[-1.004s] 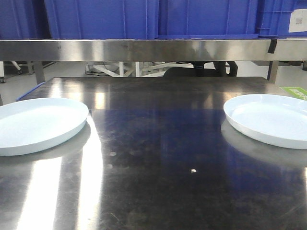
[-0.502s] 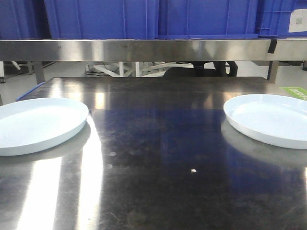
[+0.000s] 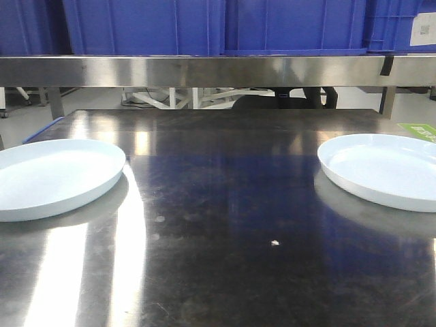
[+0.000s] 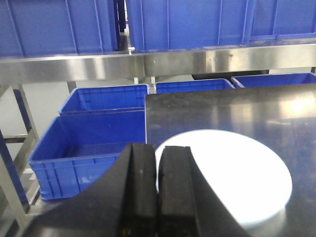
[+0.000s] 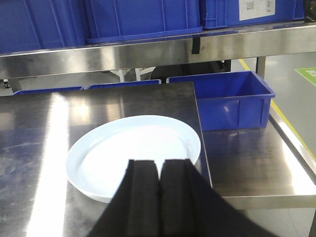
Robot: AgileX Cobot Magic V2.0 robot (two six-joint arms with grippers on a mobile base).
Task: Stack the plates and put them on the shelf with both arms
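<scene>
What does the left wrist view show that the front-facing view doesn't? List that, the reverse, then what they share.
Only left wrist: the left gripper, shut and empty, and blue bins low beside the table. Only front-facing: the right plate, on the table's far right side. Both: the left plate, the dark tabletop, the shelf rail and the blue crates on it.
</scene>
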